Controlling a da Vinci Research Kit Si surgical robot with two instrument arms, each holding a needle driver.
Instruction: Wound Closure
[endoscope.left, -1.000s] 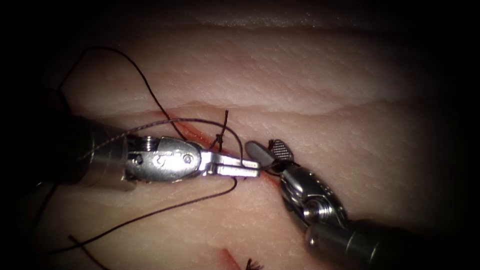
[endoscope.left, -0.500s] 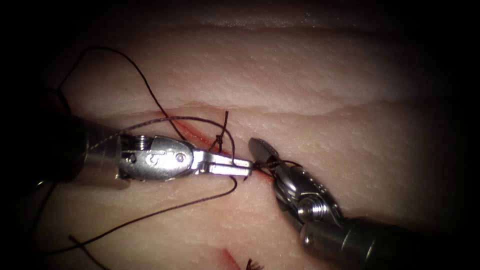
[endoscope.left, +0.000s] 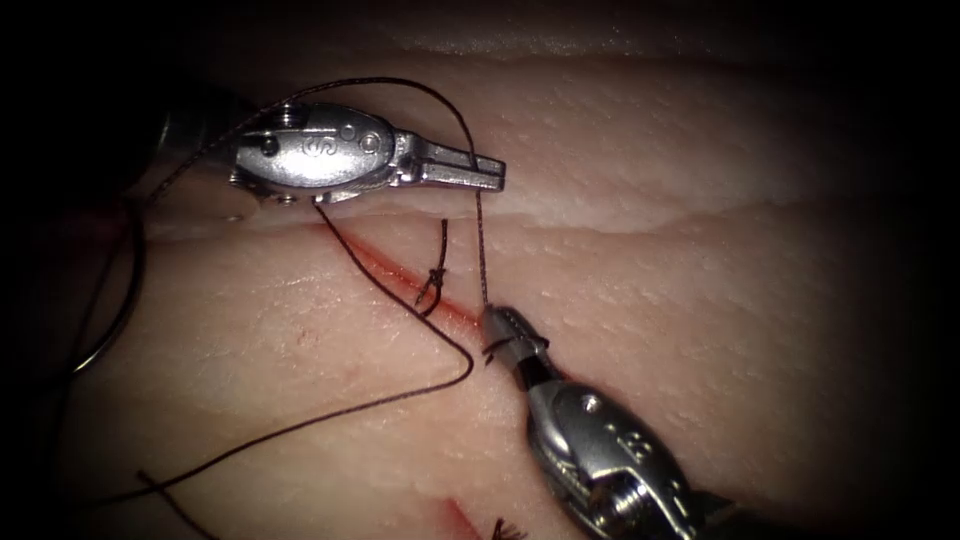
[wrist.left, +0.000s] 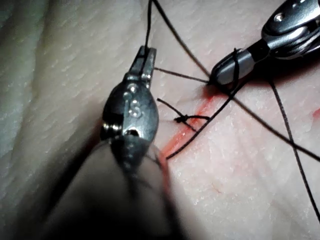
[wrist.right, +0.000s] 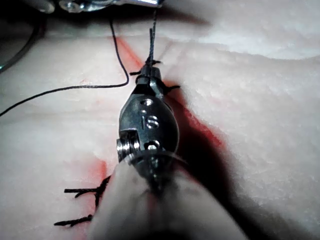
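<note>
My left tool (endoscope.left: 490, 172) hovers over the tissue (endoscope.left: 650, 150) above the cut (endoscope.left: 395, 272), jaws shut on the thread (endoscope.left: 481, 245). That strand runs tight down to my right tool (endoscope.left: 496, 322), whose jaws are shut on the thread at the cut's right side. In the left wrist view a turn of thread wraps the right tool (wrist.left: 229, 69), while the left tool (wrist.left: 146, 54) pinches the strand. A knot (endoscope.left: 436, 275) with a short tail sits on the cut. The curved needle (endoscope.left: 125, 290) lies free at the far left, held by neither tool.
Slack thread (endoscope.left: 330, 415) loops across the tissue left of the cut and off the lower left. Cut thread ends (endoscope.left: 505, 528) of another stitch stand beside another red cut near the lower edge. A tissue ridge (endoscope.left: 620, 222) crosses behind the cut.
The right jaws closed on the thread near the knot. The left tool then rose up and away from the cut with its strand, drawing the thread tight between both tools.
</note>
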